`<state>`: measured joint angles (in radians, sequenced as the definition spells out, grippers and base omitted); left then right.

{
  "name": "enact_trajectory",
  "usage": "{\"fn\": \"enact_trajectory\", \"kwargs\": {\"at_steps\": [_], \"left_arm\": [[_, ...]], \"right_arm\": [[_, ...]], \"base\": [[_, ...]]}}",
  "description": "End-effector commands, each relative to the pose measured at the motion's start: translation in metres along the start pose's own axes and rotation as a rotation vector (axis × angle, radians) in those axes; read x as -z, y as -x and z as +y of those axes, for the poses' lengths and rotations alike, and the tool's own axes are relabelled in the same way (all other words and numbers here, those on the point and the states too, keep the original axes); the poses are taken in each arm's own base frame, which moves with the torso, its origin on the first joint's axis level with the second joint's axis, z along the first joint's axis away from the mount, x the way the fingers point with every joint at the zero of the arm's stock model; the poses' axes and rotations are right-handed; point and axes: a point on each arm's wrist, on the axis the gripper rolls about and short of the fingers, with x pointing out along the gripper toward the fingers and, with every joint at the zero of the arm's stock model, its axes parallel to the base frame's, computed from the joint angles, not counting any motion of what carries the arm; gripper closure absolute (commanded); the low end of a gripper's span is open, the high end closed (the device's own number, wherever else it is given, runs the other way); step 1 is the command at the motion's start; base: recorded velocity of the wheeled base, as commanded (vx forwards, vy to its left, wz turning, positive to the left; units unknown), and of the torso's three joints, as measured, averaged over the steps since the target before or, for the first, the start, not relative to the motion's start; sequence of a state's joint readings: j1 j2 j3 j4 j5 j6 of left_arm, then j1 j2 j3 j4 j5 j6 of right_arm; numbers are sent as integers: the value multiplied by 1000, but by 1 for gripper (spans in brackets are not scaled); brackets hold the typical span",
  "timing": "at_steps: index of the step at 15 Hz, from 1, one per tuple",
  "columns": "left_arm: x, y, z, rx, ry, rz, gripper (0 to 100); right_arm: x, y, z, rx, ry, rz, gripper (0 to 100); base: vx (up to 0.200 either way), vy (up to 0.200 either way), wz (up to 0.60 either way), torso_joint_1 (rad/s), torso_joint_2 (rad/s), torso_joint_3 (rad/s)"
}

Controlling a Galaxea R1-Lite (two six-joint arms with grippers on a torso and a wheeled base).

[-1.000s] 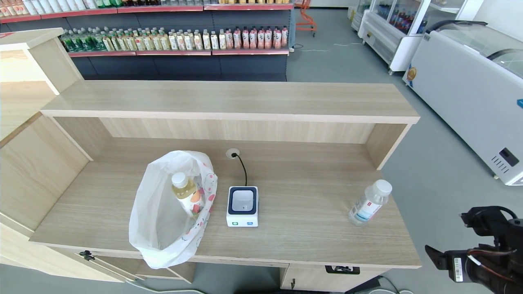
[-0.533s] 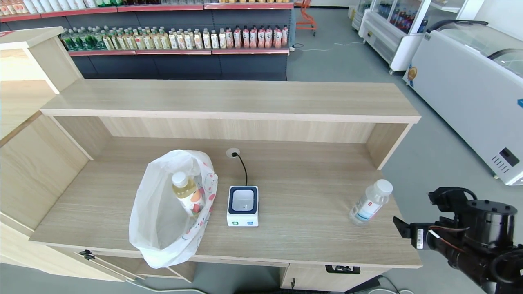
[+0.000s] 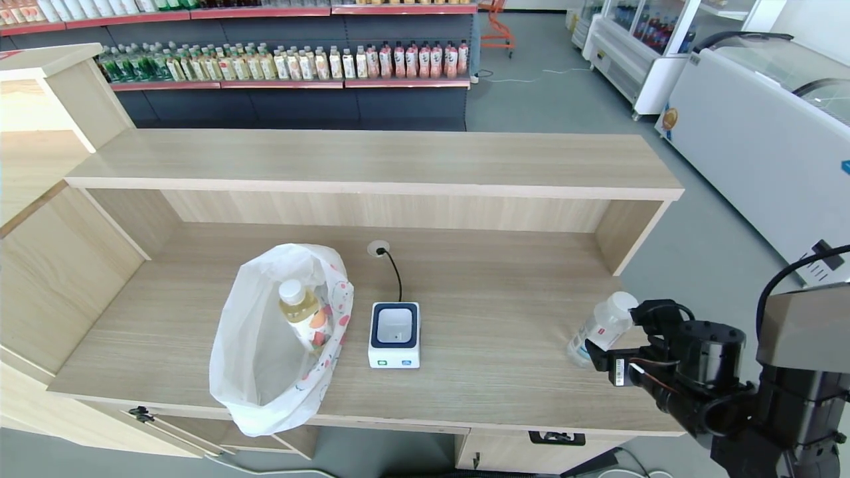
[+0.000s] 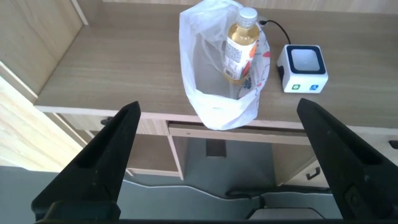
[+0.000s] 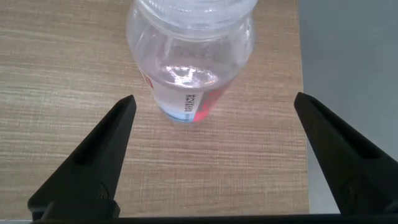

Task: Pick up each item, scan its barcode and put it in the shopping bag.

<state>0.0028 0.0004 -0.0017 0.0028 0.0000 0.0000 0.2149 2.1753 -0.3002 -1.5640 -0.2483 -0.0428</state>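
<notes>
One tea bottle (image 3: 302, 317) already stands in the shopping bag (image 3: 255, 372), just left of the scanner (image 3: 394, 334). Left for you: the water bottle (image 3: 601, 328), upright on the bench (image 3: 491, 312) well right of the scanner. Your right hand (image 5: 214, 174) sits beside it, spread apart, gripping nothing.

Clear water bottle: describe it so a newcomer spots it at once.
On the wooden counter, look to the right end. The water bottle stands there, clear with a white cap, unlike the yellow drink bottle inside the shopping bag.
</notes>
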Motion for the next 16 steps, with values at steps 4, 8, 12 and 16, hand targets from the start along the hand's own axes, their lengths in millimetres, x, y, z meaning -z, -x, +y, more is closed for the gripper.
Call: {"fn": "enact_trajectory", "kwargs": {"at_steps": [4,8,12,16], "left_arm": [[0,0,0,0,0,0,0],[0,0,0,0,0,0,0],[0,0,0,0,0,0,0],[0,0,0,0,0,0,0]], "right_arm": [[5,-24,14,-21,7,-19,0],[2,-39,20,-25,16,-58,0],[6,-46,29,-69,40,-61,0],[4,-59,38,-85,38,-97,0]], "base": [[0,0,0,0,0,0],[0,0,0,0,0,0],[0,0,0,0,0,0],[0,0,0,0,0,0]]}}
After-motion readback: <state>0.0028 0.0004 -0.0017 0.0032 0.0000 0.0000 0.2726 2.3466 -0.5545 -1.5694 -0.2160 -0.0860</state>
